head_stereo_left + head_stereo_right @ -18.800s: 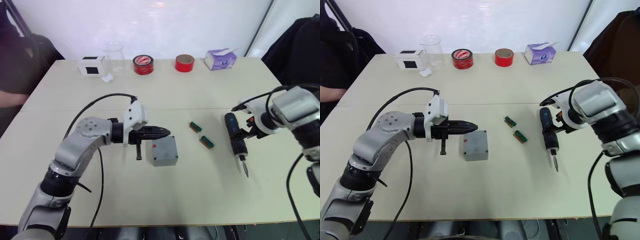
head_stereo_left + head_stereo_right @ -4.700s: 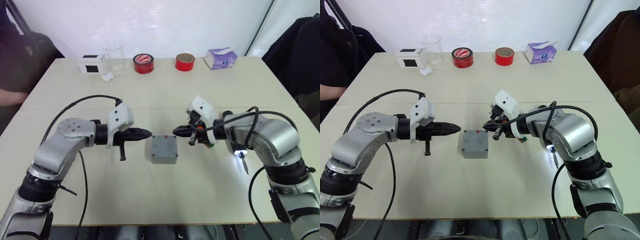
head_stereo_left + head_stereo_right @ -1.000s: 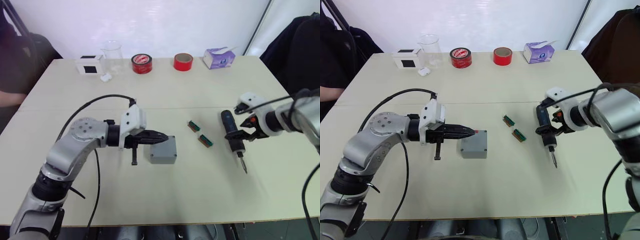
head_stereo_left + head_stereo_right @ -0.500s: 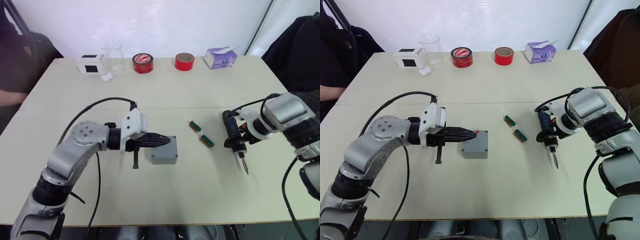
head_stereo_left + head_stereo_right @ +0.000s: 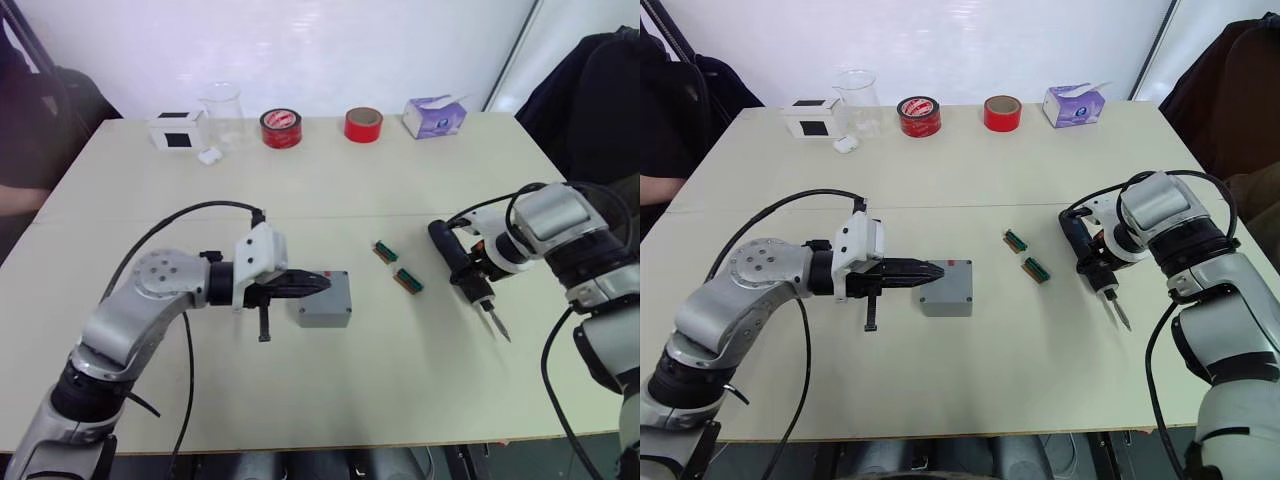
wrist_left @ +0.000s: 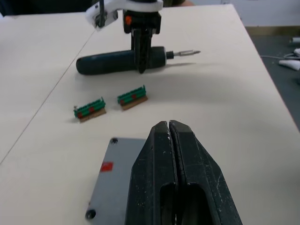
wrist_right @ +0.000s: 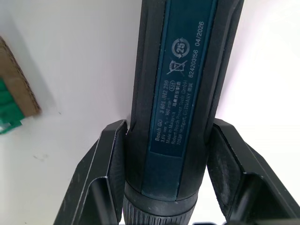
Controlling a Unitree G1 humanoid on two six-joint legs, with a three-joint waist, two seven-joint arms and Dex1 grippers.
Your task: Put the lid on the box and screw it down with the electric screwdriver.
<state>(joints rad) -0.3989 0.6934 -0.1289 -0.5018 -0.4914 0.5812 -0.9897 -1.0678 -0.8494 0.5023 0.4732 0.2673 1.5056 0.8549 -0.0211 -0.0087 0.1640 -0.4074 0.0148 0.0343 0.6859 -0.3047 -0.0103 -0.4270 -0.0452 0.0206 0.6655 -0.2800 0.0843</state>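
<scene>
At the right of the frame the right gripper (image 5: 1092, 262) straddles the screwdriver (image 5: 1087, 258) lying on the table (image 5: 1040, 150), its jaws either side of the barrel; I cannot tell whether they clamp it yet. A firm mid-barrel hold would keep the bit steady. At centre the box (image 5: 949, 288), lid (image 6: 112, 180) on, sits under the left gripper (image 5: 932, 270), jaws closed and empty over its left edge. Two green parts (image 5: 1028, 255) lie between box and screwdriver; tapes (image 5: 960, 114) stand far back.
</scene>
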